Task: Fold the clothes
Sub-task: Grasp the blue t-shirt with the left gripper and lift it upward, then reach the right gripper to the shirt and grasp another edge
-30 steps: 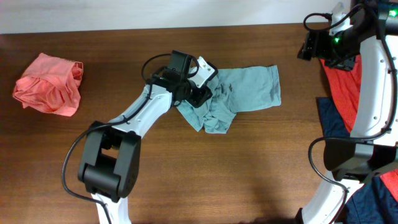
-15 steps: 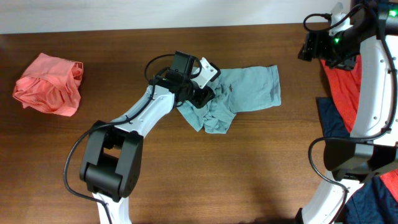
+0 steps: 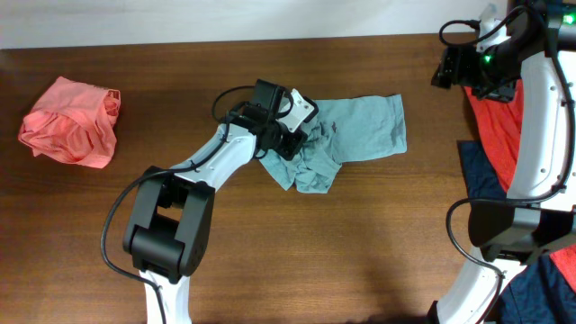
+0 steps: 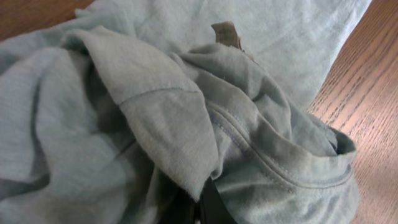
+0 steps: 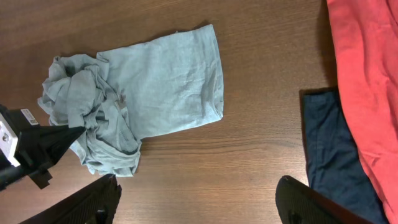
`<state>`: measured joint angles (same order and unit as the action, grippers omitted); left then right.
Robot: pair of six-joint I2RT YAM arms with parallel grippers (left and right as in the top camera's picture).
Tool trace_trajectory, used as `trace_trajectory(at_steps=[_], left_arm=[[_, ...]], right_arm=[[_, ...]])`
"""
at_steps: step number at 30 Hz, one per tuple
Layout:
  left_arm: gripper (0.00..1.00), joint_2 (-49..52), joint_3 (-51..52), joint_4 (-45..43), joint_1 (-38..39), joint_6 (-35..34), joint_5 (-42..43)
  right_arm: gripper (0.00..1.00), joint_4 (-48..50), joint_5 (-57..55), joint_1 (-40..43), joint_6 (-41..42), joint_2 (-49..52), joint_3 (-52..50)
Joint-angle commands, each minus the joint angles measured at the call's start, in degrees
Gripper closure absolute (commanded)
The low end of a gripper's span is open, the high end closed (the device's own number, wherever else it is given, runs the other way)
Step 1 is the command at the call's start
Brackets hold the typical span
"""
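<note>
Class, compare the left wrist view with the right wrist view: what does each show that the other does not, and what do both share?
Left wrist only: a small label and a collar seam, up close. Right wrist only: the orange-red garment, the navy garment and the open right gripper. Both: the pale blue-green T-shirt, crumpled on the wooden table.

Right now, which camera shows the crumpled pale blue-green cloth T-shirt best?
The right wrist view: the pale blue-green T-shirt lies nearly whole and big. Overhead shows it smaller, its bunched end under the left gripper. The left wrist view shows only close-up folds.
</note>
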<state>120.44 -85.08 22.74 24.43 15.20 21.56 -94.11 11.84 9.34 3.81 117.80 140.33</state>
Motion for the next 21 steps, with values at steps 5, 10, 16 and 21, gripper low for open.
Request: trace_trajectory(at_steps=[5,10,16,21], left_arm=[[0.99,0.4,-12.1,10.6,-2.1,-0.2,-1.2],[0.99,0.4,-32.1,30.8,-6.6,-0.1,-12.2],[0.99,0.4,-49.8,43.1,-12.3,1.2,-18.4],[0.99,0.4,-55.6,45.8,-14.8,2.3,-18.4]], right_arm=[[0.15,-0.1,-0.5,0.1,-0.6,-2.1,-0.3],[0.14,0.2,-0.5,0.1,-0.7,-2.1,-0.3],[0.14,0.3,-0.5,0.0,-0.6,-2.1,-0.3],[0.16,-0.2,4.0,0.0,-1.1,-2.1,-0.3]])
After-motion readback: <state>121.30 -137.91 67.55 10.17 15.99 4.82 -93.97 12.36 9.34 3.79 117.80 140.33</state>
